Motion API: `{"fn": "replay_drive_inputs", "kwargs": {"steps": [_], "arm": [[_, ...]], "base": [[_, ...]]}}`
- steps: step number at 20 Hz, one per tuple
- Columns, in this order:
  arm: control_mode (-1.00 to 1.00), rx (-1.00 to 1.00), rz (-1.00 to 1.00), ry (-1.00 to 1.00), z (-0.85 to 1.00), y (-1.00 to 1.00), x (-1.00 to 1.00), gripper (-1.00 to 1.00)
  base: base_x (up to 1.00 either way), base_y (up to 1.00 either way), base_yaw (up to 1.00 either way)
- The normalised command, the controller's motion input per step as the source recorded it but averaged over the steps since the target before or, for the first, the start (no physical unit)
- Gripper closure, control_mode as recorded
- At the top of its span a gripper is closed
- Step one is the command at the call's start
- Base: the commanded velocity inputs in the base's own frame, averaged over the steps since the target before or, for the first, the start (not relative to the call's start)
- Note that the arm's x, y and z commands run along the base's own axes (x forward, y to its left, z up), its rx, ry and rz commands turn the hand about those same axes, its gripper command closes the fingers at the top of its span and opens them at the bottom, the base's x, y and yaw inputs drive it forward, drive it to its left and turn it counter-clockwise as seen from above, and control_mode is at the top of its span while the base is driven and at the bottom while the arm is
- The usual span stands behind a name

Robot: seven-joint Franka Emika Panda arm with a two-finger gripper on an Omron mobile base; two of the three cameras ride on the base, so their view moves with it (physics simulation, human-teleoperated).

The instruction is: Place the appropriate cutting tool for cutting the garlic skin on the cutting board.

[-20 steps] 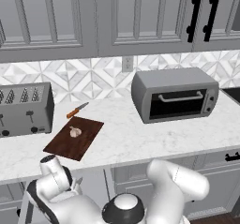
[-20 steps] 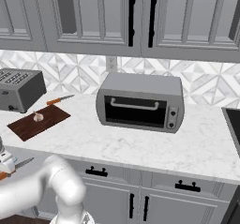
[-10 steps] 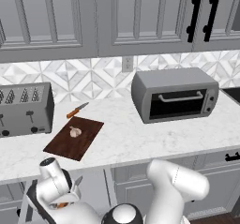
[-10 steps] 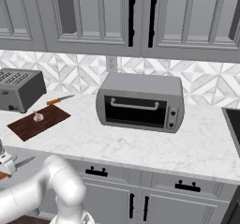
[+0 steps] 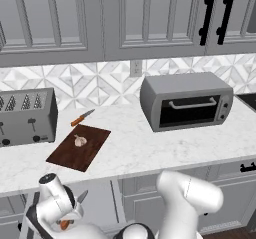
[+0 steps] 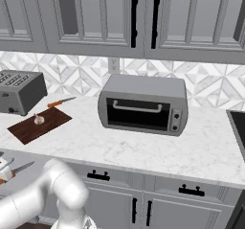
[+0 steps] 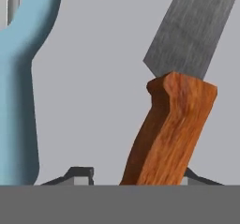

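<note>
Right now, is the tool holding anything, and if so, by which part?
No. The tool is open around the broad-bladed knife, at the butt end of its orange-brown handle, with the dark grey blade pointing away from the hand. The light blue peeler lies beside it.

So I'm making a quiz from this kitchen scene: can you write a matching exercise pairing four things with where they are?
Things:
1. garlic
2. slim knife
3. broad knife
4. peeler

Places:
A. beside the broad knife, hand view
B. on the cutting board
C. at the gripper, handle between the fingertips
D. on the counter behind the board, near the toaster

Pairs: 1-B, 2-D, 3-C, 4-A
</note>
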Motion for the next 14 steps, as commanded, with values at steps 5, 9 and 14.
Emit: {"fn": "replay_drive_inputs", "kwargs": {"steps": [5, 9, 14], "arm": [[-1.00, 0.01, -0.07, -0.05, -0.09, -0.16, -0.26, 1.00], [-1.00, 0.10, -0.05, -0.04, 0.82, -0.03, -0.28, 1.00], [-1.00, 0.18, -0.15, 0.00, 0.98, 0.00, -0.86, 1.00]], "base": [[0.00, 0.00, 0.00], [0.00, 0.00, 0.00], [0.00, 0.00, 0.00]]}}
